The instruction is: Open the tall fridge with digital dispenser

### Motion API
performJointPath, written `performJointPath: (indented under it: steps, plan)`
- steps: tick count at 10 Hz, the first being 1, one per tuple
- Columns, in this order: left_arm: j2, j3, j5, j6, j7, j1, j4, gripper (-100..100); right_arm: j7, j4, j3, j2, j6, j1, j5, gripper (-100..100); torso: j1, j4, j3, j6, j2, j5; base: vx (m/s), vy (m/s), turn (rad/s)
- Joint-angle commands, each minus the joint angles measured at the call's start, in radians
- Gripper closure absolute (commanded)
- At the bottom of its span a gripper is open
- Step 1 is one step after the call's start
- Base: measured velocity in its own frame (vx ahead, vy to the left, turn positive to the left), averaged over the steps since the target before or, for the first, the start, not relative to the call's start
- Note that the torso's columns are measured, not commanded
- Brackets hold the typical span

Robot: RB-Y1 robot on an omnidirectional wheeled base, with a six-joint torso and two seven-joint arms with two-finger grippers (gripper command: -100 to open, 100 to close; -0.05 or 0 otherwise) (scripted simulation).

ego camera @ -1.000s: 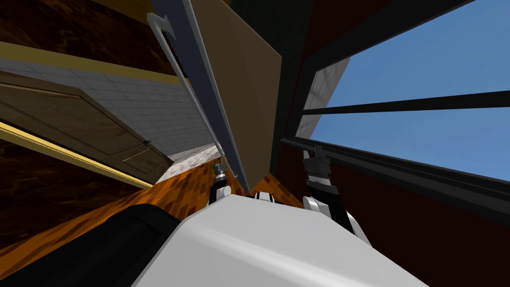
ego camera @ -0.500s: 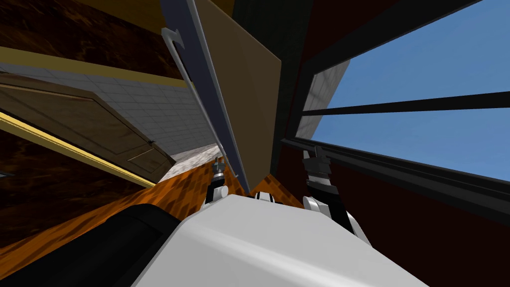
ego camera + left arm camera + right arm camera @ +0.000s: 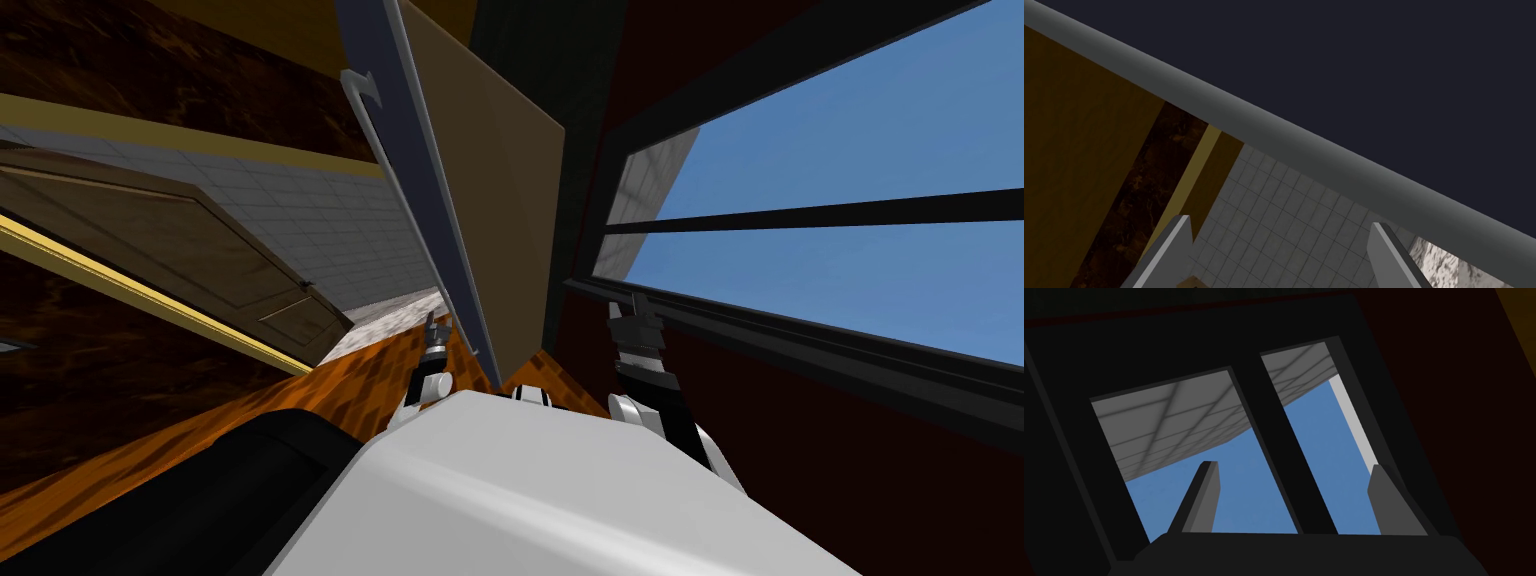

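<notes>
1. A wide window [image 3: 830, 200] with dark bars takes up the right of the frame.
2. The fridge door [image 3: 370, 35] is shut, running from top centre down to mid-frame, the fridge body's tan side [image 3: 490, 180] facing right.
3. A grey tiled wall [image 3: 330, 230] lies left of the door, with orange floor [image 3: 370, 375] below it.
4. The long grey handle [image 3: 1304, 145] runs along the door's dark face.
5. The left gripper [image 3: 433, 325] sits at the handle's lower end with its fingers spread. The bar crosses just past their tips, ungripped.
6. The right gripper [image 3: 630, 308], fingers apart, is raised beside the window.
</notes>
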Motion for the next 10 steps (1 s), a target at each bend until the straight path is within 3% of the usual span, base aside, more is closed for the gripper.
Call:
performJointPath:
  steps: [1,10]
  plan:
    - [0.009,-0.014,0.006,0.040,-0.002,0.005,-0.025,-100,0.000,0.000,0.000,0.000,0.000,0.000,0.000,0,-0.003,-0.001,0.000,0.002,0.000,0.000,0.001,-0.011,-0.014]
    - [-0.201,-0.016,0.019,0.067,-0.003,0.017,-0.074,-100,0.000,0.000,0.000,0.000,0.000,0.000,0.000,0,-0.020,-0.003,0.005,0.007,0.006,0.000,0.005,-0.001,0.000]
